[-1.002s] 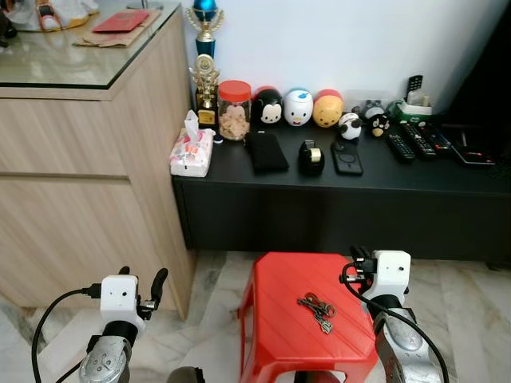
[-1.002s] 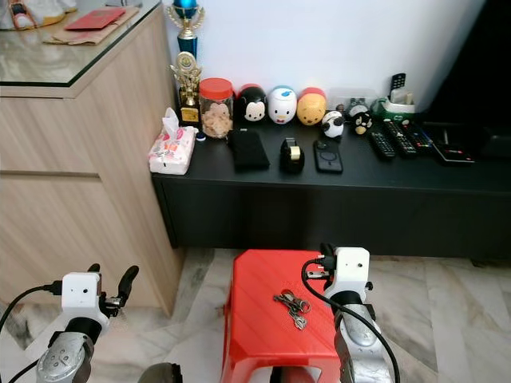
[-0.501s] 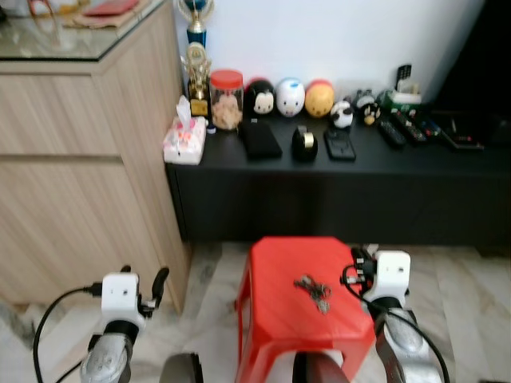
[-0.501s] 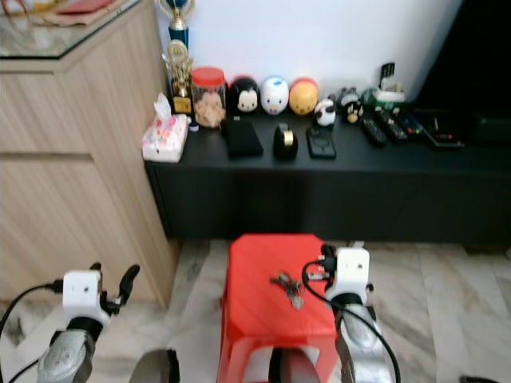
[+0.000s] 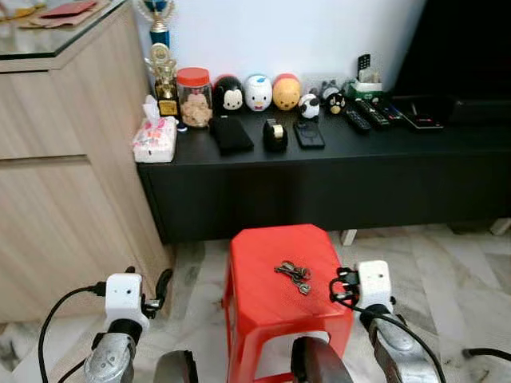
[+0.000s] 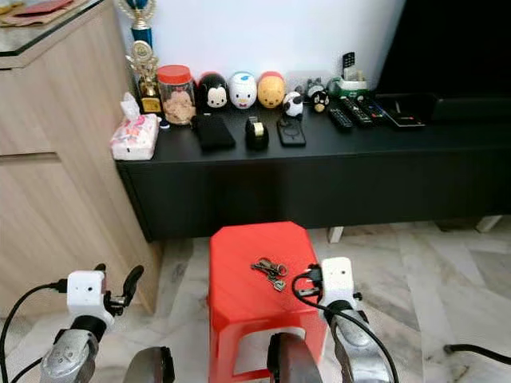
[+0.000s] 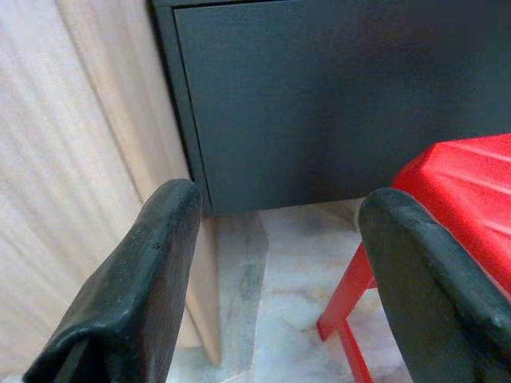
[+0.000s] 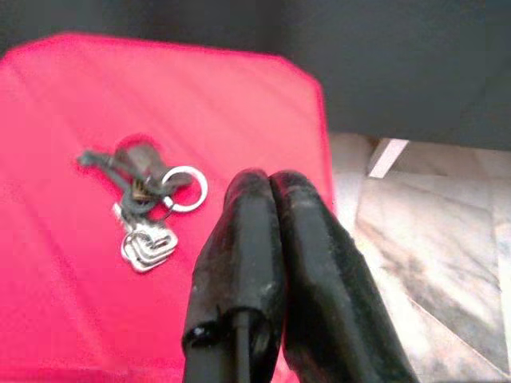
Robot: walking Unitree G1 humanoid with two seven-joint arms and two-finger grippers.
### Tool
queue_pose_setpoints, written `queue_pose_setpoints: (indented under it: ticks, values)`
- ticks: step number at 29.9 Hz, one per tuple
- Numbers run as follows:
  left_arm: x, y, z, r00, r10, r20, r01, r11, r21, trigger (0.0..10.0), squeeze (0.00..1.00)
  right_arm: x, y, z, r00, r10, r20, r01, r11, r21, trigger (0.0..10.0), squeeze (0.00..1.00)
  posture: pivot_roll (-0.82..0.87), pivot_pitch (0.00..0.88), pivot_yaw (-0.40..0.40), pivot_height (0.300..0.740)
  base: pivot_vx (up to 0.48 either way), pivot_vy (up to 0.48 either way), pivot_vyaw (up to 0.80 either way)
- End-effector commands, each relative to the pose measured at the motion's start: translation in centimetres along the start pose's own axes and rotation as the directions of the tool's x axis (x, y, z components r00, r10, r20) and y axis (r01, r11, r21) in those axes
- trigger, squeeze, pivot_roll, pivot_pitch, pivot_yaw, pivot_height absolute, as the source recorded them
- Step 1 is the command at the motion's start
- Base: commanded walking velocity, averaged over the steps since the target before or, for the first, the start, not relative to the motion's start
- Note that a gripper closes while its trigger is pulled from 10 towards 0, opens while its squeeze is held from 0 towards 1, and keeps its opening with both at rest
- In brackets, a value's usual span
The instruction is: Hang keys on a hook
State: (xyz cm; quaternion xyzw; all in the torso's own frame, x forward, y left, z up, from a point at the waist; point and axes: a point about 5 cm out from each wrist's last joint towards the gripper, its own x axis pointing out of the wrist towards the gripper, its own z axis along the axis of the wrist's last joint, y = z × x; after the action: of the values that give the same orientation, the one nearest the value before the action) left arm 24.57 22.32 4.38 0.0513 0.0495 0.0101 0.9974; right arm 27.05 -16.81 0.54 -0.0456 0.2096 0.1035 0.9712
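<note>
You see the keys (image 5: 294,274) lying flat on top of the red stool (image 5: 263,303), a little toward its right and back side. The right tool (image 8: 267,209) has its two fingers pressed together and holds nothing; it is over the stool's right edge, just beside the keys but not touching them. The left tool (image 7: 271,271) has its fingers spread wide, low near the wooden cabinet (image 5: 56,183), to the left of the stool.
</note>
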Motion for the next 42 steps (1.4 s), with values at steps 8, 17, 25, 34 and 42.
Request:
queue_pose_setpoints:
  ticks: [8, 17, 25, 34, 42]
  values:
    - [0.6, -0.2, 0.1, 1.0, -0.017, -0.016, 0.017, 1.0, 0.012, 10.0, 0.0, 1.3, 0.9, -0.4, 0.995, 0.069, -0.069, -0.072, 0.997, -0.03, 10.0, 0.0, 0.03, 0.0, -0.051, 0.57, 0.0, 0.0, 0.0]
    - [0.8, -0.4, 0.4, 1.0, -0.022, -0.001, 0.022, 1.0, 0.01, 10.0, 0.0, 1.9, 1.0, 1.2, 0.997, 0.068, 0.024, -0.067, 0.997, -0.034, 10.0, 0.0, 0.03, 0.0, -0.05, 0.57, 0.06, 0.0, 0.27]
    - [0.9, -0.5, 0.4, 1.0, -0.026, -0.003, 0.026, 1.0, 0.013, 10.0, 0.0, 1.8, 0.8, 1.2, 0.997, 0.065, 0.036, -0.065, 0.998, -0.009, 10.0, 0.0, 0.03, 0.0, -0.051, 0.57, 0.295, 0.0, 0.0]
    - [0.8, -0.3, 0.4, 1.0, -0.019, 0.001, 0.019, 1.0, 0.015, 10.0, 0.0, 1.9, 0.8, 1.2, 0.997, 0.062, 0.036, -0.062, 0.998, -0.006, 10.0, 0.0, 0.03, 0.0, -0.055, 0.57, 0.163, 0.0, 0.0]
    - [0.8, -0.2, 0.4, 1.0, -0.022, 0.0, 0.022, 1.0, 0.018, 10.0, 0.0, 2.0, 0.4, 0.9, 1.0, 0.026, 0.01, -0.026, 1.0, -0.005, 10.0, 0.0, 0.03, 0.0, -0.052, 0.57, 0.0, 0.0, 0.0]
